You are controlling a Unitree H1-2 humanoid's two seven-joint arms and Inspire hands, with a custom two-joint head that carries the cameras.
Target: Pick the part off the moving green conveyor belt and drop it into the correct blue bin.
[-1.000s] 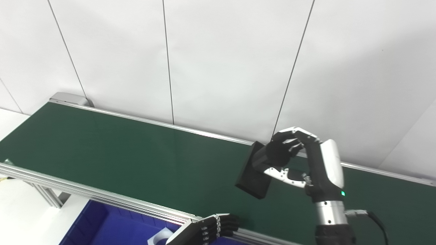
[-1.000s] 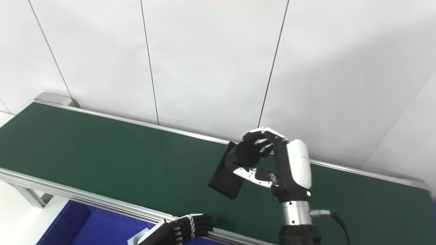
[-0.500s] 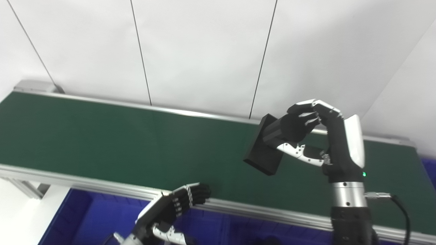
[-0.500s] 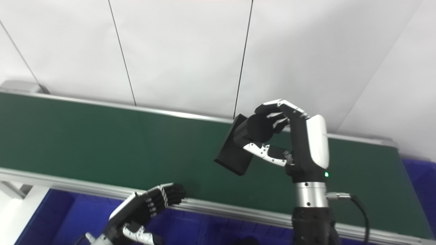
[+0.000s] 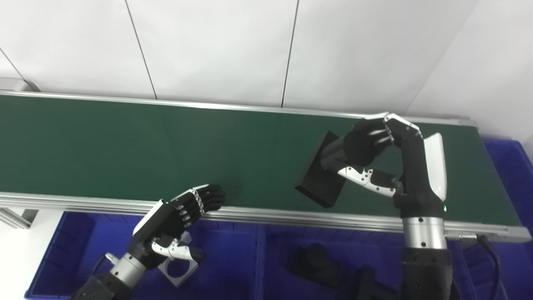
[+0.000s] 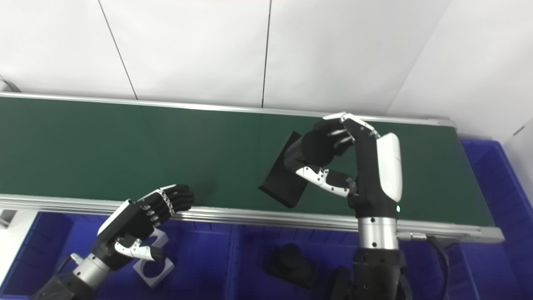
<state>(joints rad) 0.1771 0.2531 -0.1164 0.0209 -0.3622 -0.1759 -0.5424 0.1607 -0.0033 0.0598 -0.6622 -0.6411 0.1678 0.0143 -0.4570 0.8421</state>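
Note:
My right hand (image 5: 399,162) is shut on a black part (image 5: 329,166), a cylinder on a flat square base, and holds it tilted above the green conveyor belt (image 5: 125,146). In the right eye view the same part (image 6: 287,168) hangs in the right hand (image 6: 362,166). My left hand (image 5: 179,212) is empty, with its fingers curled loosely, over the belt's front rail above the left blue bin (image 5: 70,246). A second blue bin (image 5: 358,258) lies below the right hand, in front of the belt.
A white square part with a round hole (image 5: 179,268) lies in the left bin. Black parts (image 5: 314,260) lie in the bin under my right arm. Another blue bin (image 5: 510,166) stands past the belt's right end. A white panelled wall stands behind.
The camera has swung down and to the right, bringing the blue bins into view. My right hand still holds the black part above the belt. My left hand stays by the front rail.

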